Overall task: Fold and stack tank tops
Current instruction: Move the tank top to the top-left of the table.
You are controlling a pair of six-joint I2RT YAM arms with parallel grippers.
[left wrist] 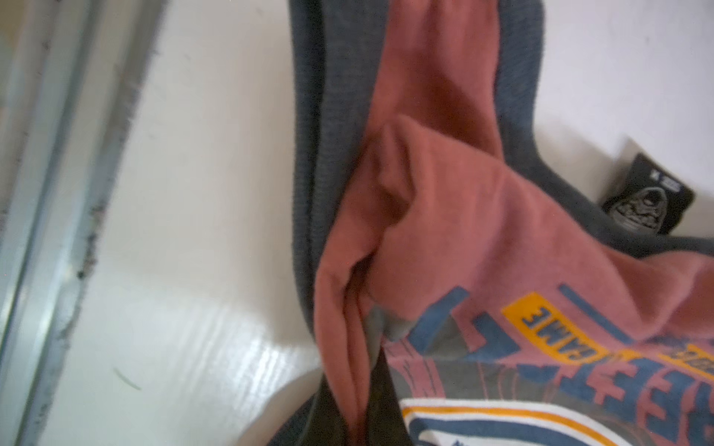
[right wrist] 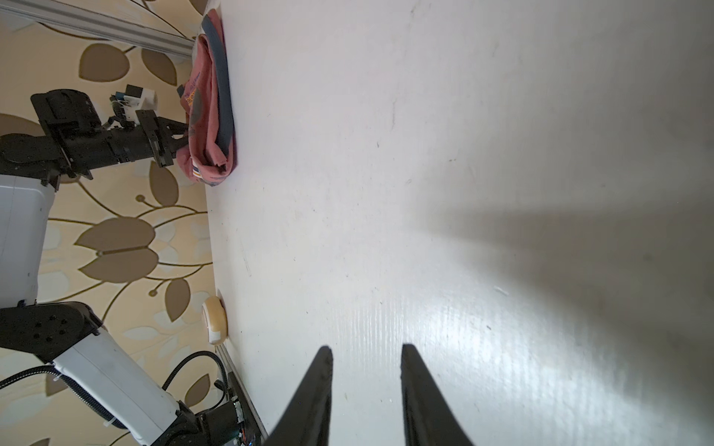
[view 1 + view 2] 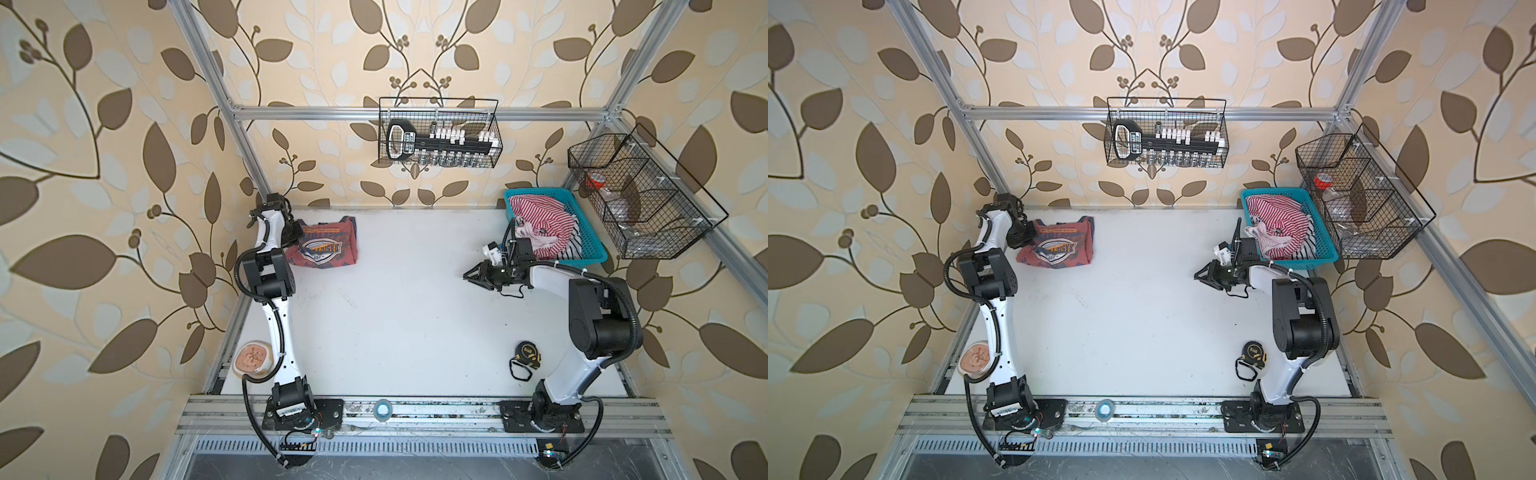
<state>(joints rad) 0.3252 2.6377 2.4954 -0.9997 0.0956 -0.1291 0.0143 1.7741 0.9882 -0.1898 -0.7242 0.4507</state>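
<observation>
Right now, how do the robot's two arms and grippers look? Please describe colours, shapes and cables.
Both the left arm and the right arm have glossy white shell links between bulky black joint housings. A black ribbed cable hose loops along each, fastened by white ties. The left gripper and right gripper are black, with tapering pointed fingers.

Bright even light, glare on table (image 2: 444,328), blurry left wrist view

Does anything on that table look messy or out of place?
Yes. The red tank top lies rumpled, not neatly folded, pinched by the left claw. The striped tank top lies heaped, unfolded, in the blue basket.
</observation>
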